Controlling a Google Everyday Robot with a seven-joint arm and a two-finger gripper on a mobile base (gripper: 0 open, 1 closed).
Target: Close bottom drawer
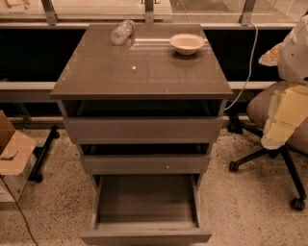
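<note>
Camera view, inventory by kind. One cabinet (pixel 144 72) carries three drawers: one top drawer (pixel 142 129), one middle drawer (pixel 144 164) and one bottom drawer (pixel 144 204). Two loose items rest on the cabinet top: one white bowl (pixel 186 43) and one clear bottle (pixel 121 32) lying on its side. One office chair (pixel 257 108) stands to the right. One gripper (pixel 281 120) appears at the right edge of the view, in front of that chair. One white cable (pixel 250 62) hangs behind the cabinet. Three metal posts (pixel 48 12) rise along the back. One cardboard box (pixel 14 153) sits on the floor at left.
</note>
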